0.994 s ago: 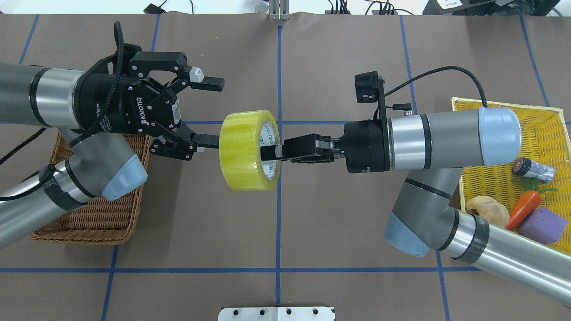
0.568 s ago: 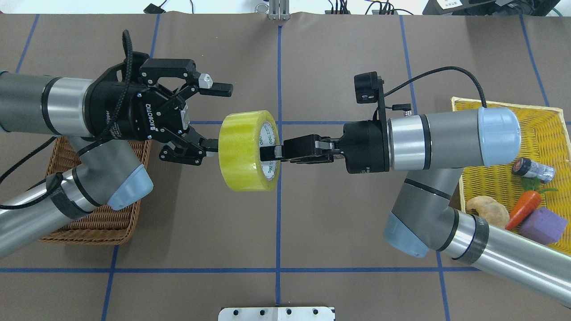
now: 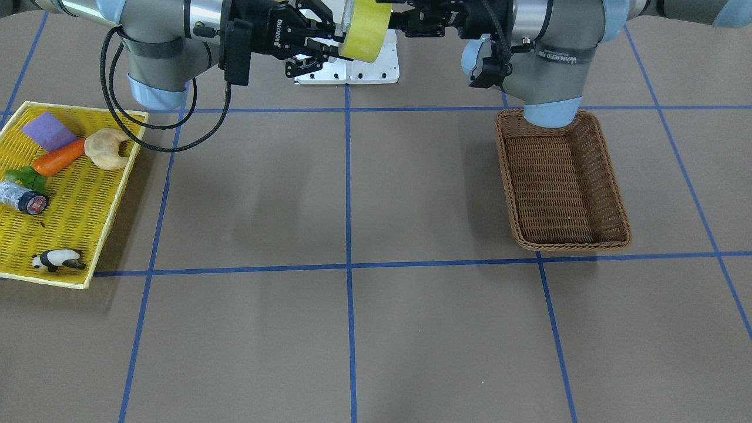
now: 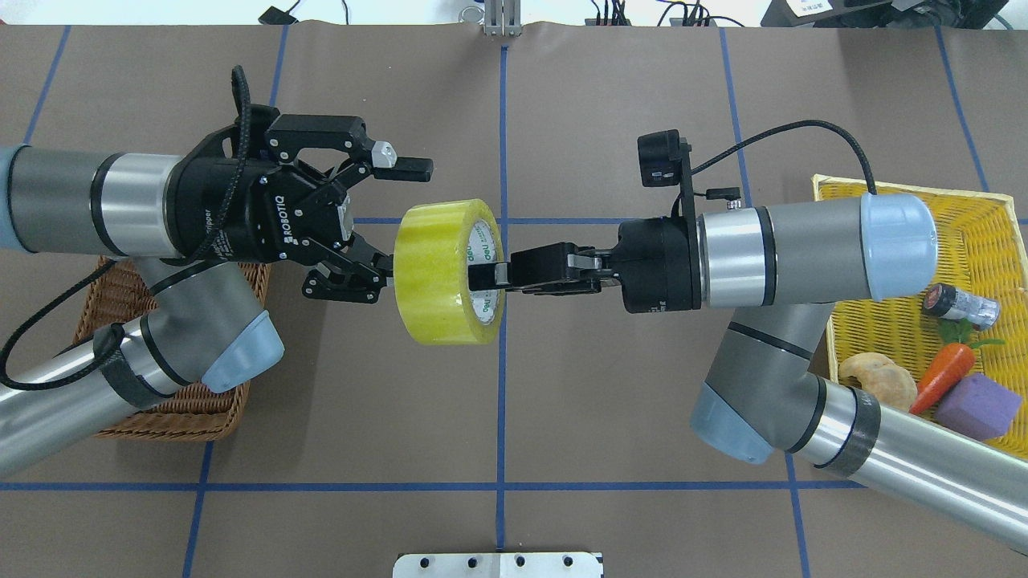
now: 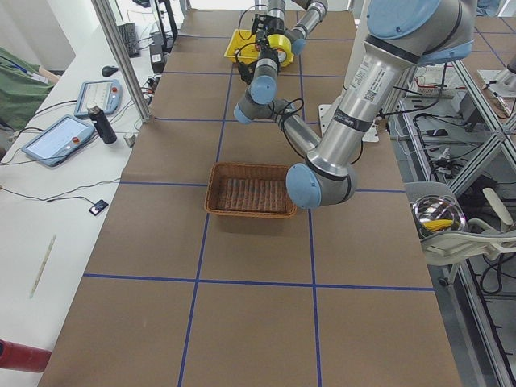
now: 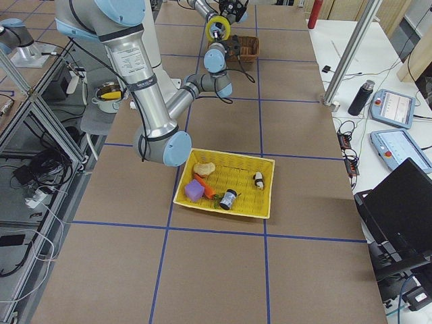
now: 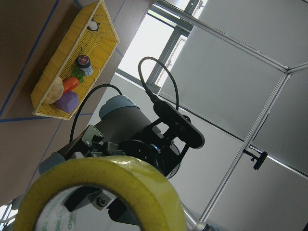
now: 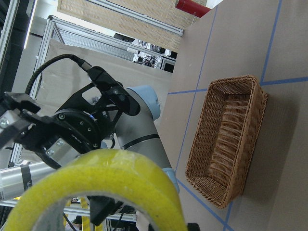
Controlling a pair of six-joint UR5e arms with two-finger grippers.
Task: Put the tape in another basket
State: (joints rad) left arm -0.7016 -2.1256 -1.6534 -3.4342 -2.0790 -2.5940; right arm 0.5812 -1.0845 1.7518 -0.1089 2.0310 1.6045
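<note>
Table: below both sets of jaws; nothing you carry touches it.
Tray: well behind your right jaws, no tape in it.
Basket: behind and below your left jaws, under that arm, no tape in it.
Tape: in mid-air between the two grippers, on edge, just ahead of the left jaws.
Left gripper: jaws spread wide, holding nothing. The lower finger is right at the roll's face; whether it touches, I cannot tell.
Right gripper: jaws pinched on the roll's wall at its printed end.
Progress: you have lifted the tape out and offered it. The left grasp, the right release and the drop into the basket are left.
</note>
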